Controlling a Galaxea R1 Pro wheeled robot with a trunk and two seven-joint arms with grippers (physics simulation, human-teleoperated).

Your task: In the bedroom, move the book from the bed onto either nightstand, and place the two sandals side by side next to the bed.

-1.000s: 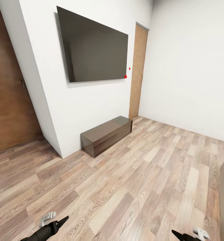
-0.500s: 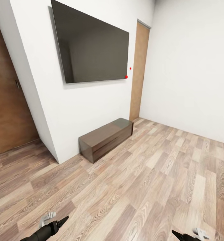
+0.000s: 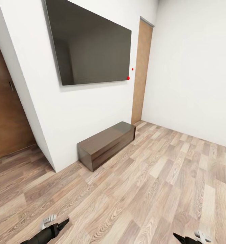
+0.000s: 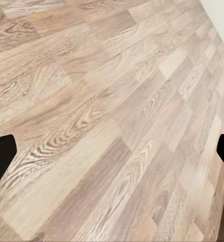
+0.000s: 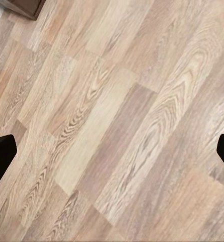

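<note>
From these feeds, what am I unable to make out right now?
- Left claw: head view's bottom edge cuts off the arm.
- Right claw: mostly cut by the same edge.
- Dark wooden door: its left side is cut off by the head view's left edge.
- TV: top cropped.

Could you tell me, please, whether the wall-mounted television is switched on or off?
Off: the television screen is uniformly dark grey with no image, showing just a faint reflection of the room.

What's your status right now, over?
Left end effector open, empty. Right end effector open, empty. Book, sandals, bed not sighted. Ahead: wall-mounted TV, low cabinet, wood floor.
</note>
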